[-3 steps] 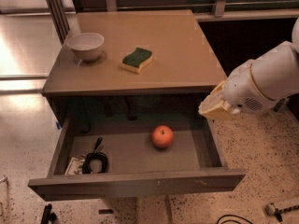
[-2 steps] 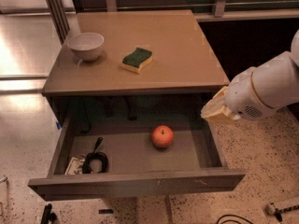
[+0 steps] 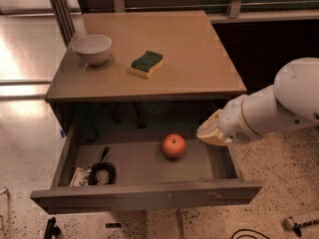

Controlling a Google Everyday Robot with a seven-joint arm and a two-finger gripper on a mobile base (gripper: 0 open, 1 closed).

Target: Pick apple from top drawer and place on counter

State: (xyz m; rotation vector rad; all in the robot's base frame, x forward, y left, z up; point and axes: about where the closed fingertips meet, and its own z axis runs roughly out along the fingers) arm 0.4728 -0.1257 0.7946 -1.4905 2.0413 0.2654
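Observation:
The apple (image 3: 174, 146), small and red-orange, lies in the open top drawer (image 3: 144, 195), right of its middle. The drawer is pulled out from under the counter (image 3: 189, 49). My gripper (image 3: 212, 131) comes in from the right on a white arm. It hangs over the drawer's right side, a short way right of the apple and slightly above it. It holds nothing that I can see.
A white bowl (image 3: 92, 49) and a green-and-yellow sponge (image 3: 147, 63) sit on the counter's left half. A coiled black cable (image 3: 102, 171) lies in the drawer's left part. Speckled floor surrounds the cabinet; a dark wall panel stands behind at right.
My arm and gripper have shifted slightly left and down beside the drawer's right side. The apple and drawer have not moved.

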